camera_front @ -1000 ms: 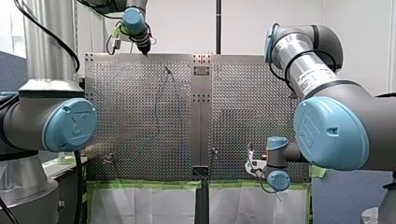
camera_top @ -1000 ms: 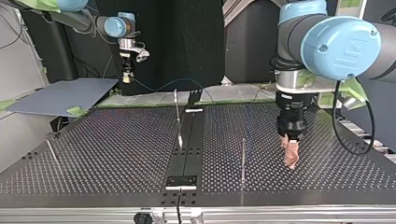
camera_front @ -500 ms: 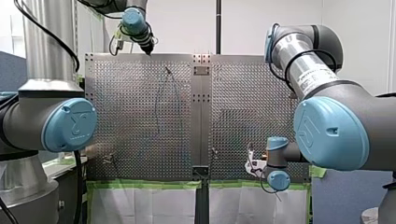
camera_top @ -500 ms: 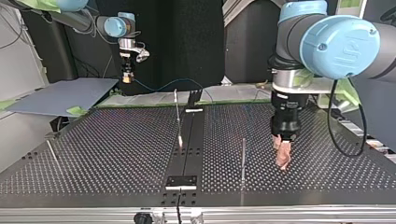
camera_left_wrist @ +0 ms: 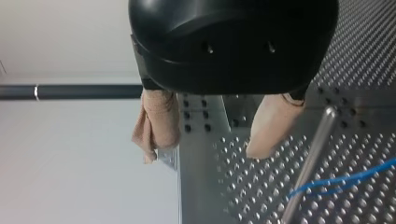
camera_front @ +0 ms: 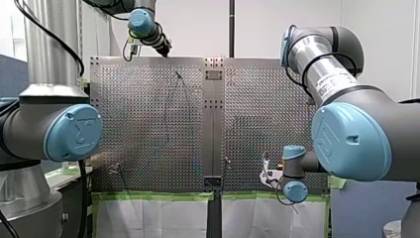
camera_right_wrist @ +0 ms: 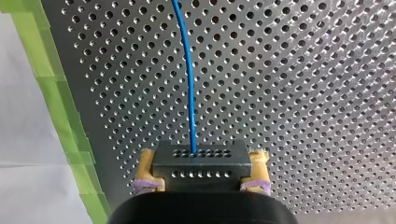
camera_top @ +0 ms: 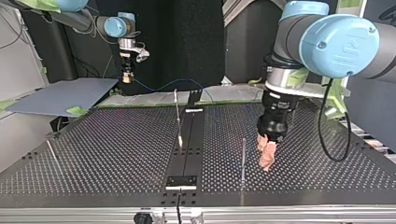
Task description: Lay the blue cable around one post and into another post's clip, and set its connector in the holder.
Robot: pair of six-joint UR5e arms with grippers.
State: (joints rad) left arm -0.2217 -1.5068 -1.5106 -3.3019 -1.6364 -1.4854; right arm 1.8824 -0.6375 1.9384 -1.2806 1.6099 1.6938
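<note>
Jaws of the right gripper (camera_right_wrist: 201, 161) pinch the dark connector (camera_right_wrist: 201, 173) from both sides, and the blue cable (camera_right_wrist: 189, 79) runs straight out ahead of them over the perforated table (camera_right_wrist: 303, 93). On the left gripper (camera_left_wrist: 203, 151) the jaws stand spread apart, with a metal post (camera_left_wrist: 310, 163) and the cable just outside them.

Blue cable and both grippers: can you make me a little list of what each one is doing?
blue cable: leads over the table into the connector
connector: held in my right gripper
right gripper: shut on the connector
left gripper: open, holding nothing
metal post: beside my left gripper, blue cable crossing by it
</note>
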